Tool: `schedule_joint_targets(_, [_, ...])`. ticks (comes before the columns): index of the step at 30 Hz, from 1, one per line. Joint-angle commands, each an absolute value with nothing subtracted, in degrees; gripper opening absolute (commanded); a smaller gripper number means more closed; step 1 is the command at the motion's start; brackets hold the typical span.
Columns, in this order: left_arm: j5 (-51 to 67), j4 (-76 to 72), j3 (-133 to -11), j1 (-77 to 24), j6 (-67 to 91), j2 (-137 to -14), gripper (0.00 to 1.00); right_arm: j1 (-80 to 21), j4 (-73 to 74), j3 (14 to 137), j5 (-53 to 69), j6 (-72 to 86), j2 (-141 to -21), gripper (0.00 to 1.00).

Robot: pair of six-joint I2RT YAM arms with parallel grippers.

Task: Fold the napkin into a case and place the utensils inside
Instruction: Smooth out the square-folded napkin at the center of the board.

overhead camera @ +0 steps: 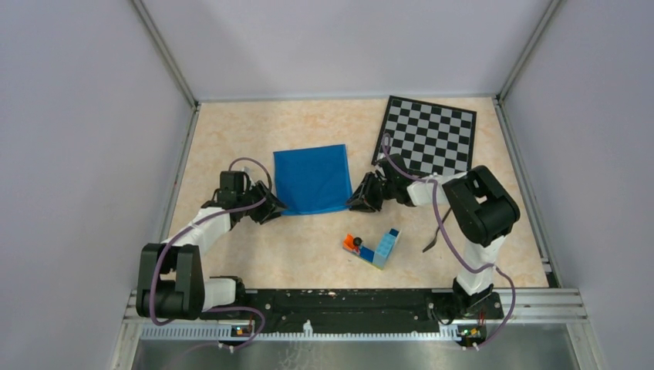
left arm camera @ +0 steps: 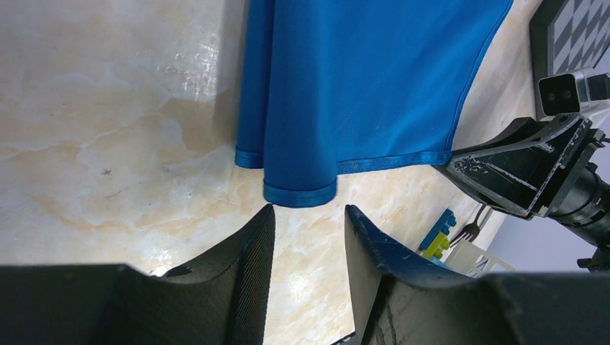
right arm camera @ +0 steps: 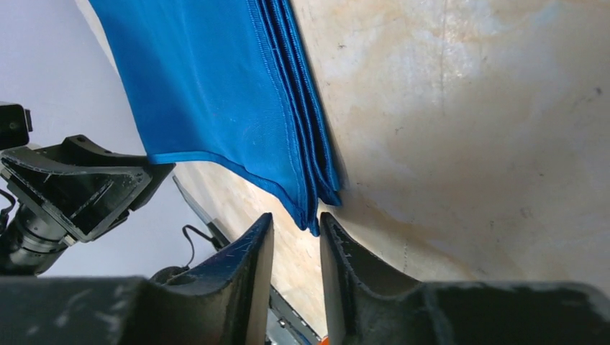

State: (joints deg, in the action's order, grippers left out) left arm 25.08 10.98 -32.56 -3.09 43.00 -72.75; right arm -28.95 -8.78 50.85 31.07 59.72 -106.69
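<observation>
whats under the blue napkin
The napkin lies on the beige table, with several folded layers showing at its edge. Whatever lies beneath it or between the layers is covered.

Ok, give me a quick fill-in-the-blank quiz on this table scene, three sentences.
1. The folded napkin is ___ in colour.
2. The fork lies beside the ___ arm.
3. The left gripper and right gripper each point at a near ___ of the napkin.
Missing words: blue; right; corner.
</observation>
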Motion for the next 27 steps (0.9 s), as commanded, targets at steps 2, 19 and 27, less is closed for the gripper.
schedule_joint_targets(2, [24.9, 9.6, -31.8, -3.1, 41.8, -72.8, 0.46, -28.6, -10.9, 50.1, 31.1, 59.9, -105.3, 0.25])
schedule_joint_targets(19, [21.9, 11.7, -34.1, -3.2, 40.3, -76.7, 0.47, -28.6, -9.9, 50.3, 30.2, 58.8, -104.2, 0.00])
schedule_joint_targets(27, [21.5, 11.8, -35.0, -3.2, 39.9, -75.7, 0.52, -28.6, -9.7, 50.2, 30.4, 58.1, -104.0, 0.00])
